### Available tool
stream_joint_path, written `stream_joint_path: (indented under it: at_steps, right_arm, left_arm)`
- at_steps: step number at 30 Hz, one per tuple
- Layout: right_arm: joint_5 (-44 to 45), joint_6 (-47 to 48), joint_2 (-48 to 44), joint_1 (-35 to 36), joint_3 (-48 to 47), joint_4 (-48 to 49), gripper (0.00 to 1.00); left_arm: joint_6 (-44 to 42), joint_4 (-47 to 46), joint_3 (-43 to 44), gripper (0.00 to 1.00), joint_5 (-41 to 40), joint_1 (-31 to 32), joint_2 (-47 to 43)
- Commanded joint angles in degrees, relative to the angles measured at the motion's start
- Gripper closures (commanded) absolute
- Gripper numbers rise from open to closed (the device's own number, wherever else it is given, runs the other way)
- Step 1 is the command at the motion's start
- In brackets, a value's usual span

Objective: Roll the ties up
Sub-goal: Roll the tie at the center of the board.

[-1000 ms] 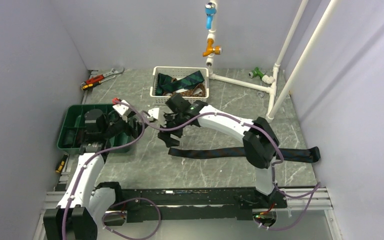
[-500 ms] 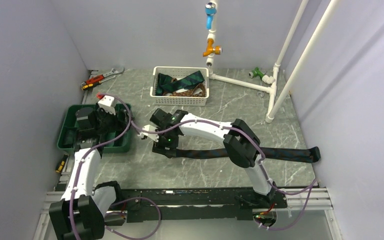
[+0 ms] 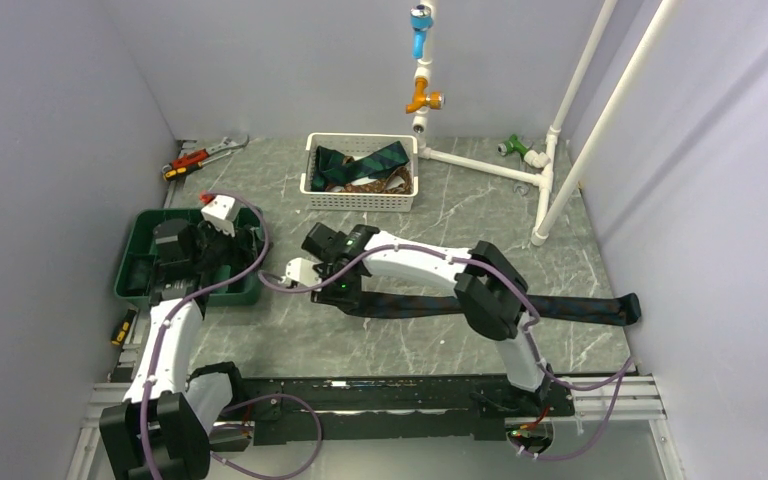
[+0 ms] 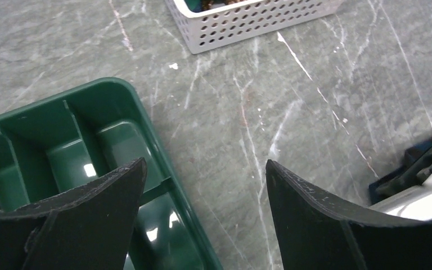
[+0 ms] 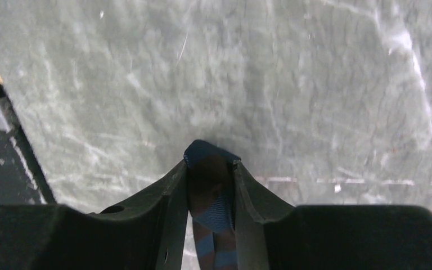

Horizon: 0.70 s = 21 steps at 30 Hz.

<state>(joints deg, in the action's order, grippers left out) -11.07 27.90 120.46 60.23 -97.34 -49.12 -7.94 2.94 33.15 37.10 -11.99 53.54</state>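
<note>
A long dark striped tie lies flat across the table, running left to right. My right gripper is at its left end and is shut on the tie's blue-striped end, which fills the gap between the fingers just above the table. More ties are piled in a white basket at the back. My left gripper hangs open and empty over the right rim of the green tray, well left of the flat tie.
The green divided tray sits at the left. A red-handled wrench lies at the back left. White pipes with coloured valves stand at the back right. A screwdriver lies by the left edge. The perforated basket shows in the left wrist view.
My right gripper came down and toward the front onto the tie's left end and shut on it. My left gripper drew back left over the green tray, staying open.
</note>
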Motion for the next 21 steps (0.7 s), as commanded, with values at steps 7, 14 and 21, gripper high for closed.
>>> stream_joint_path:
  at_steps: [7, 14, 21]
  right_arm:
    - [-11.6, 3.7, -16.6, -7.4, 12.2, 5.9, 0.70]
    - [-22.8, 3.2, -22.6, -16.7, 23.3, 11.4, 0.68]
    - [-28.8, 4.0, -31.3, -22.7, 34.2, 18.0, 0.69]
  left_arm:
    - [-7.5, 0.8, -0.5, 0.20, 15.3, 0.0, 2.4]
    - [-23.6, 7.7, -1.1, 0.19, 22.3, 7.6, 1.3]
    - [-38.1, 12.9, -2.2, 0.14, 21.7, 24.3, -0.5]
